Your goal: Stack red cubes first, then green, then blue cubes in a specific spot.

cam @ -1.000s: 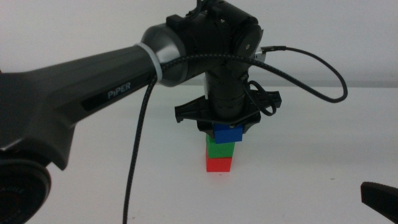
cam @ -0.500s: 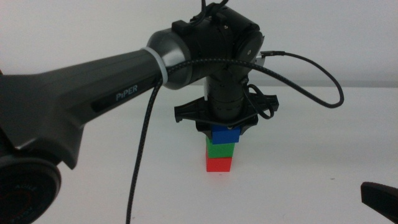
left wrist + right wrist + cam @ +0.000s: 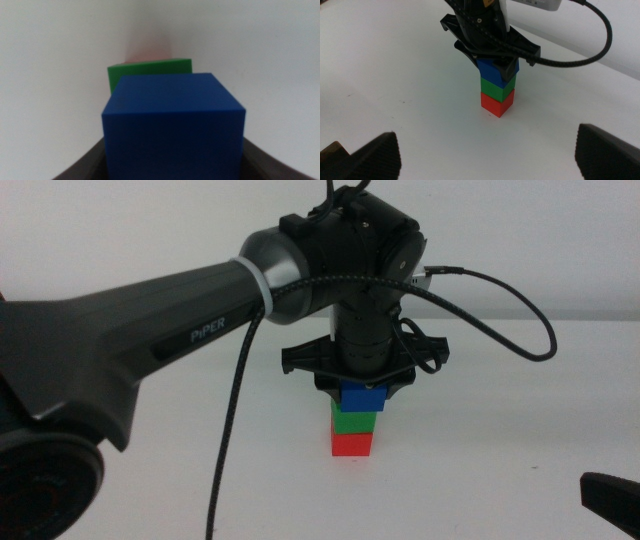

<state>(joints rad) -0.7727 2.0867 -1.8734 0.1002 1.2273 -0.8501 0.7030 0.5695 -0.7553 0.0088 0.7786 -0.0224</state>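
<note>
The red cube (image 3: pixel 352 444) stands on the white table with the green cube (image 3: pixel 353 421) on top of it. The blue cube (image 3: pixel 362 398) sits on the green cube, roughly squared with it. My left gripper (image 3: pixel 362 390) comes straight down from above and is shut on the blue cube. In the left wrist view the blue cube (image 3: pixel 172 125) fills the space between the jaws, with the green cube (image 3: pixel 150 70) behind it. The right wrist view shows the stack: blue (image 3: pixel 492 70), green (image 3: pixel 496 87), red (image 3: pixel 496 104). My right gripper (image 3: pixel 487 155) is open and waits at the near right (image 3: pixel 610 498).
The left arm (image 3: pixel 150 340) and its black cable (image 3: pixel 500 330) span the view above the white table (image 3: pixel 500 440). No other objects show around the stack.
The left arm has shifted very slightly. The blue cube has dropped a touch and sits straighter on the green cube. The right gripper has not moved.
</note>
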